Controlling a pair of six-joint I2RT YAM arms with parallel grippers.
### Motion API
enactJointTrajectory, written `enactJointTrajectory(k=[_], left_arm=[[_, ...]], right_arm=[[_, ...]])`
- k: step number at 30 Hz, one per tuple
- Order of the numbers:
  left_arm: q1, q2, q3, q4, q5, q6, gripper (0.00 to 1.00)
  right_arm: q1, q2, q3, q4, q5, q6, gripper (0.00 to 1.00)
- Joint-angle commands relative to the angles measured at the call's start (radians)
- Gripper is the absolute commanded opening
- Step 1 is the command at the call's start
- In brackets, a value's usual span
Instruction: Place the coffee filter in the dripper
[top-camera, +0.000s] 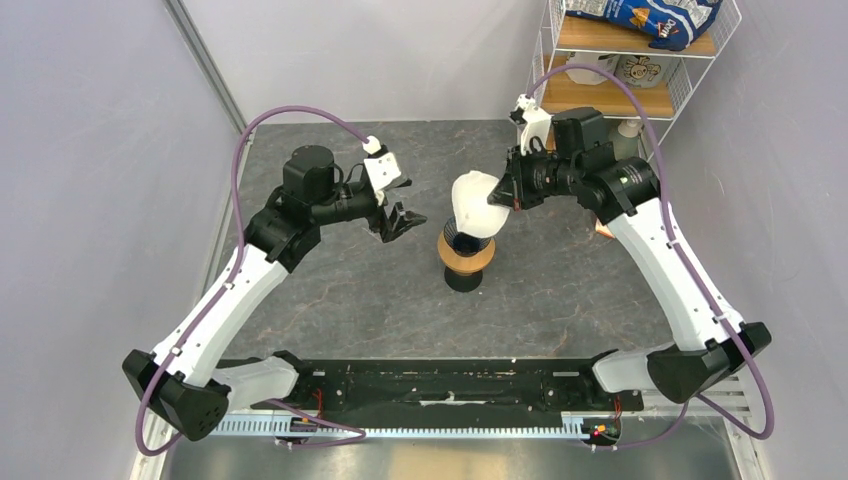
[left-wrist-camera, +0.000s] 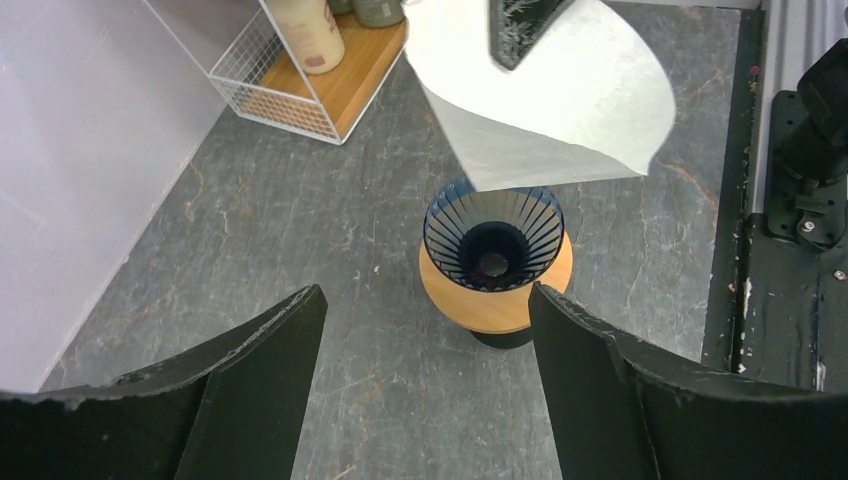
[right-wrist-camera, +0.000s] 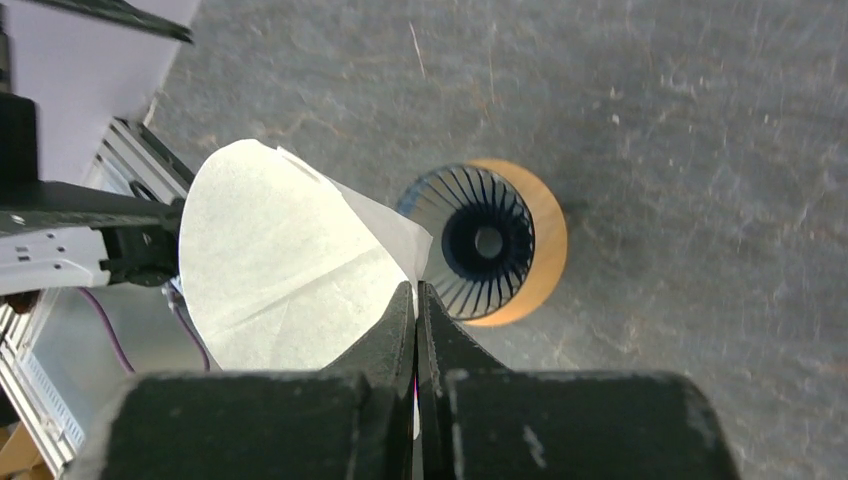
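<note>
The dark-blue ribbed dripper stands in a flat orange ring on a dark foot, mid-table. It also shows in the left wrist view and in the right wrist view. My right gripper is shut on the white paper coffee filter and holds it just above the dripper's rim, tilted, partly covering it. The filter spreads left of my shut right gripper. In the left wrist view the filter hangs over the dripper's far edge. My left gripper is open and empty, left of the dripper.
A white wire shelf with wooden boards, bottles and a blue bag stands at the back right. It also shows in the left wrist view. A black rail runs along the near edge. A grey wall closes the left side.
</note>
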Motion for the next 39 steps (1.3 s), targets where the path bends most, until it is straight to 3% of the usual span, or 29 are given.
enactJointTrajectory(k=[1,18,19,22,25,34,39], left_arm=[[0.005,-0.043,-0.027,0.023,-0.044,-0.055,0.82],[0.005,-0.064,-0.026,-0.031,-0.036,-0.018,0.82],[0.005,-0.062,-0.025,-0.033,-0.036,-0.018,0.82],[0.005,-0.055,-0.019,-0.040,-0.036,-0.014,0.83],[0.005,-0.049,-0.011,-0.050,-0.038,-0.014,0.82],[0.009,-0.044,-0.015,-0.047,-0.106,-0.053,0.82],[0.074,0.003,0.041,-0.074,-0.193,-0.195,0.82]], right_arm=[[-0.001,0.011,0.025,-0.120,0.022,-0.041,0.00],[-0.001,0.104,-0.107,0.071,-0.011,-0.079,0.00],[-0.001,0.114,-0.104,0.071,-0.011,-0.078,0.07],[-0.001,0.132,-0.097,0.065,-0.011,-0.081,0.41],[-0.001,0.143,-0.069,0.052,-0.010,-0.082,0.56],[-0.018,0.137,-0.005,0.027,-0.013,-0.177,0.63],[-0.016,0.116,0.054,-0.038,-0.189,-0.357,0.66]])
